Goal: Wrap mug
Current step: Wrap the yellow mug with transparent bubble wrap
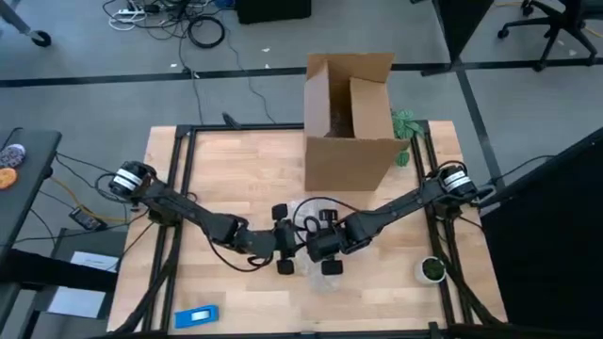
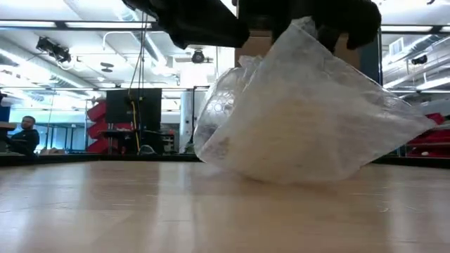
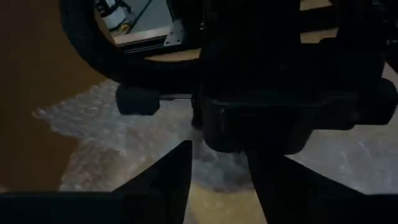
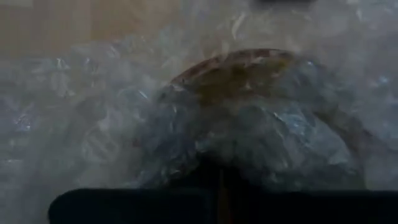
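Two grippers are meeting over the tabletop's middle, toward the near edge. Right gripper (image 1: 325, 252) is pinching bubble wrap (image 2: 302, 119), fingers narrow on a fold; left gripper (image 1: 283, 247) is crowding beside it, grip impossible to tell. Mug (image 4: 239, 71) is sitting inside the wrap, showing only as a brownish rounded rim through cloudy, crinkled film. Wrapping looks well along; next move likely calls for tucking loose ends under. Cardboard box (image 1: 349, 122) is standing open at the far edge.
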### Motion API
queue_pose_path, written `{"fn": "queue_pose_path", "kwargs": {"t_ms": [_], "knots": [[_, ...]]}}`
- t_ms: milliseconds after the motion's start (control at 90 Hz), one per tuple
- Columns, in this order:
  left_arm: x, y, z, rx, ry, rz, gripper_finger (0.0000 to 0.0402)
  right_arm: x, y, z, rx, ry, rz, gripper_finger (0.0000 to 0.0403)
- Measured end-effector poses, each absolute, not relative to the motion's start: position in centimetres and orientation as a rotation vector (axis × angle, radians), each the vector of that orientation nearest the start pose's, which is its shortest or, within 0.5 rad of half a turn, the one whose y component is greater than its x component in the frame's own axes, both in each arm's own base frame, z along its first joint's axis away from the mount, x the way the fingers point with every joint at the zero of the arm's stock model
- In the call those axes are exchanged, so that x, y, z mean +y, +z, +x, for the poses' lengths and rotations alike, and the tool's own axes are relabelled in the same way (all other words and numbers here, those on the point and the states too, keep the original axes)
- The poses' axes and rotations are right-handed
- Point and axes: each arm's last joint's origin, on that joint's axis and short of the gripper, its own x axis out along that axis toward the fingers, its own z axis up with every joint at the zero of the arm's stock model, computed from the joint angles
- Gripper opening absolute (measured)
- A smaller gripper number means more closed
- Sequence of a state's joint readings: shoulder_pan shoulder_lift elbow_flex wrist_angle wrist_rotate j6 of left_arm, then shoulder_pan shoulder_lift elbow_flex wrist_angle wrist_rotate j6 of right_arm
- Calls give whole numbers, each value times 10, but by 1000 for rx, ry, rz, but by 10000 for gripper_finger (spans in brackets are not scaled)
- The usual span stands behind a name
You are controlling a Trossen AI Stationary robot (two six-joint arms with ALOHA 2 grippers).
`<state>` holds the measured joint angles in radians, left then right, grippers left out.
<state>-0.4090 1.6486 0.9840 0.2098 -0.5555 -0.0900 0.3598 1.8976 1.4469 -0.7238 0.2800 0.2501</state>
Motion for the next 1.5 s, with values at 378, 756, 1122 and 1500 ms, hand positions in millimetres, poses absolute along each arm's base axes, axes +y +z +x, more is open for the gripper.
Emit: {"fn": "queue_pose_path", "kwargs": {"t_ms": [378, 756, 1122, 1500], "knots": [[-133, 185, 345, 418, 164, 87, 142, 136, 256, 370, 1103, -59, -177, 0], [-136, 184, 342, 439, 142, 113, 142, 121, 300, 353, 1167, -323, -432, 0], [-139, 184, 341, 457, 81, 125, 142, 75, 305, 382, 1086, -306, -441, 0], [-131, 190, 341, 453, 97, 137, 142, 93, 289, 384, 1125, -6, -113, 0]]}}
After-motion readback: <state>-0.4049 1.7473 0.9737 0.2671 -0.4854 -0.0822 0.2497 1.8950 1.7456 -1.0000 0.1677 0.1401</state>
